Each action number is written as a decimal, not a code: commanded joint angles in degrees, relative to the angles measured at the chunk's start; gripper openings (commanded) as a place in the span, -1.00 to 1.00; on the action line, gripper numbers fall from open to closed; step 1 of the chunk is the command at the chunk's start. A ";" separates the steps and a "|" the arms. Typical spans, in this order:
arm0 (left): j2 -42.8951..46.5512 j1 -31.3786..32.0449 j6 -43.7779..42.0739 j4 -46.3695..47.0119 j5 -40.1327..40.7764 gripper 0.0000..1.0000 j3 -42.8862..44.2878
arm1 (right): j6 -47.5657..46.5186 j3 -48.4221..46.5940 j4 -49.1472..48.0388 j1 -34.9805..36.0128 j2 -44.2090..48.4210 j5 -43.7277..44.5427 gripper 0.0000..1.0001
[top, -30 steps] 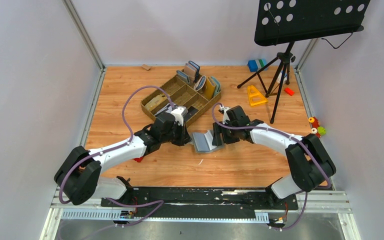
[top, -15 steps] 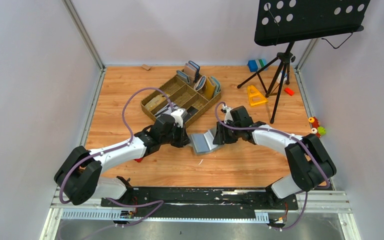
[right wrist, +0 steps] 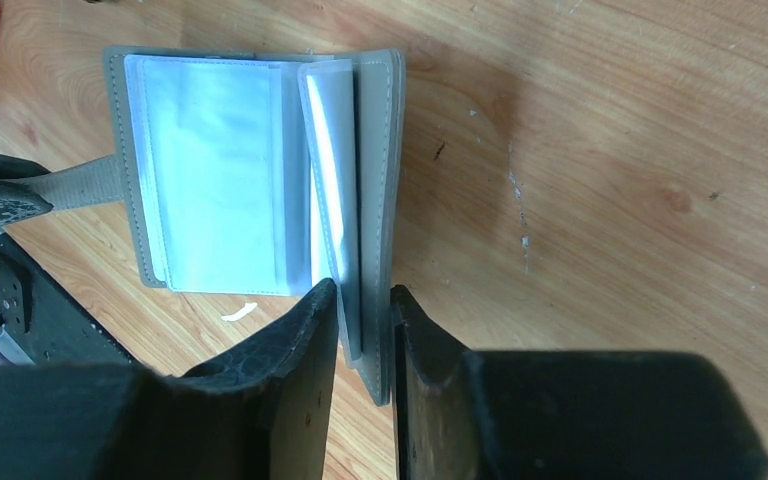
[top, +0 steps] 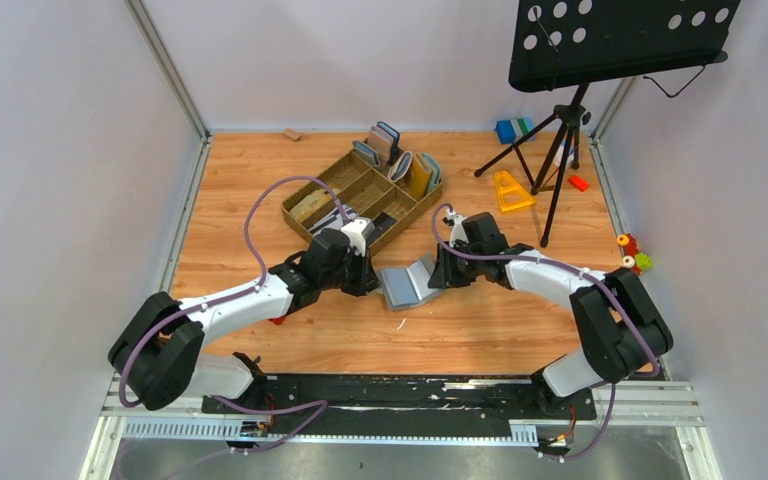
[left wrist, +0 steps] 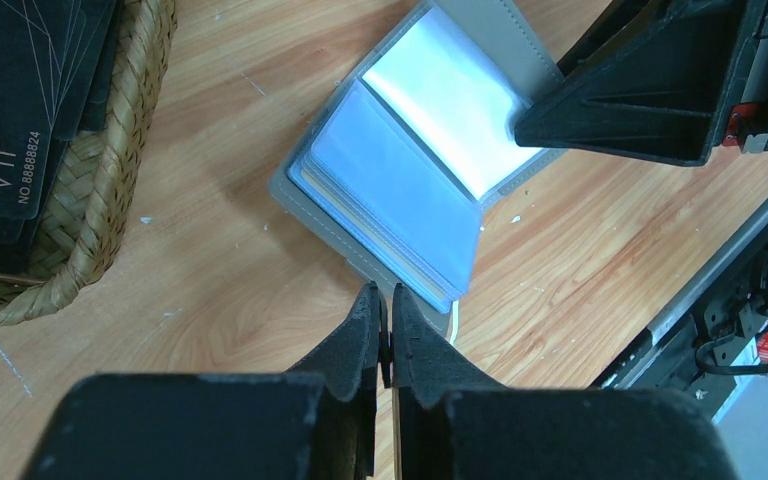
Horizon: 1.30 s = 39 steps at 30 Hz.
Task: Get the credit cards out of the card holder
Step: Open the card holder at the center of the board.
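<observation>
- Flat grey bi-fold card holder [top: 400, 287] with light blue inner sleeves lies open between both grippers.
- Left gripper [left wrist: 388, 300] is pinched closed on its strap.
- Right gripper [right wrist: 363, 300] straddles the raised right cover; a firm clamp is unclear.

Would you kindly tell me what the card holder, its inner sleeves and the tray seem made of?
The card holder: matte grey stitched cover, probably faux leather or felt. The sleeves: clear glossy plastic, judging by glare. The tray: woven straw or wicker, with a braided rim.

Card holder [right wrist: 250, 170]: grey cover, pale-blue sleeves inside; tray [left wrist: 125, 150] brown woven; table [right wrist: 610, 150] orange wood grain; my right claw [right wrist: 363, 298] blk.
</observation>
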<state>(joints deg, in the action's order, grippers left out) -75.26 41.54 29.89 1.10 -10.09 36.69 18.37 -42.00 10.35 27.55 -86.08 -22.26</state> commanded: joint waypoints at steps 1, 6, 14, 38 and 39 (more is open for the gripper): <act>1.07 0.03 -0.01 1.46 -0.41 -0.91 0.05 | 0.36 0.34 -2.39 -0.30 2.29 -1.00 -0.48; 1.24 0.03 0.12 1.18 -0.46 -0.91 0.10 | -0.28 -0.58 0.30 -0.39 3.64 4.53 -0.20; 1.58 0.03 0.05 0.87 -0.19 -0.91 0.29 | -1.15 -1.17 1.94 -0.44 4.01 7.01 -0.39; 0.67 0.06 0.21 1.47 -0.65 -0.91 0.36 | -2.21 -0.08 -0.24 0.45 2.78 2.66 0.72; 0.66 0.04 0.17 1.45 -0.79 -0.91 0.41 | -2.32 -0.18 -0.10 0.82 2.91 2.66 0.81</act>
<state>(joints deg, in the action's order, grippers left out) -75.26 41.54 29.91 1.06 -10.26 36.69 17.30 -42.02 11.70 27.35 -83.53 -19.57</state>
